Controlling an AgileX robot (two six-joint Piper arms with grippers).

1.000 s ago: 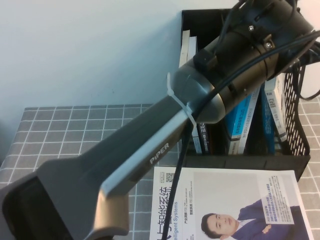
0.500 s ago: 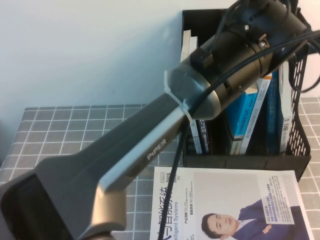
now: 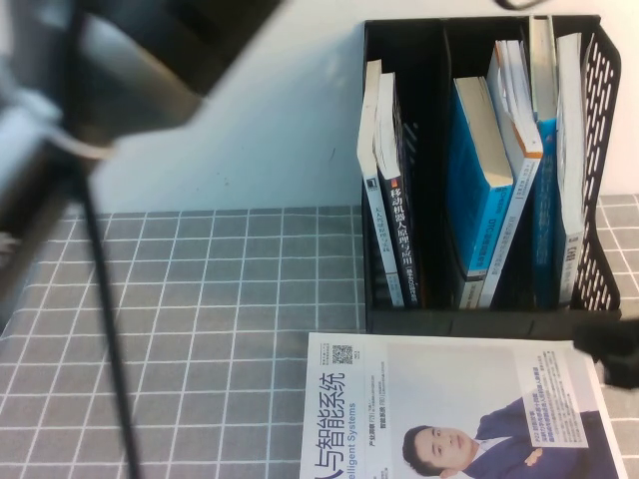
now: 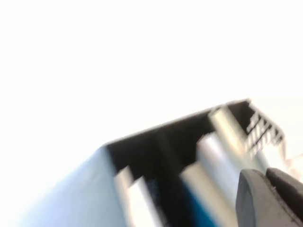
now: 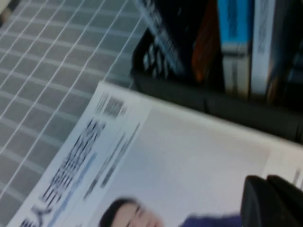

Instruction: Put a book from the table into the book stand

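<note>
The black book stand (image 3: 479, 321) stands at the back right of the grey gridded table (image 3: 200, 299) with several upright books in its slots. Thin white books (image 3: 569, 150) stand in its rightmost slots; no cover with car-part pictures shows anywhere. My left arm (image 3: 110, 60) is a blur at the top left. My left gripper (image 4: 262, 174) is shut and empty, high above the stand (image 4: 142, 146). My right gripper (image 5: 266, 180) is shut and empty, low over the white book with the suited man (image 5: 189, 156); it shows as a dark shape in the high view (image 3: 611, 354).
The white book with the suited man (image 3: 449, 399) lies flat in front of the stand, touching its front lip (image 5: 227, 101). Blue books (image 3: 479, 190) lean in the middle slots. A black cable (image 3: 110, 349) hangs across the left side. Bare grid cloth (image 5: 42, 71) lies to the left.
My left arm has swung up and to the left, away from in front of the stand. The stand's slots and books are now in plain view.
</note>
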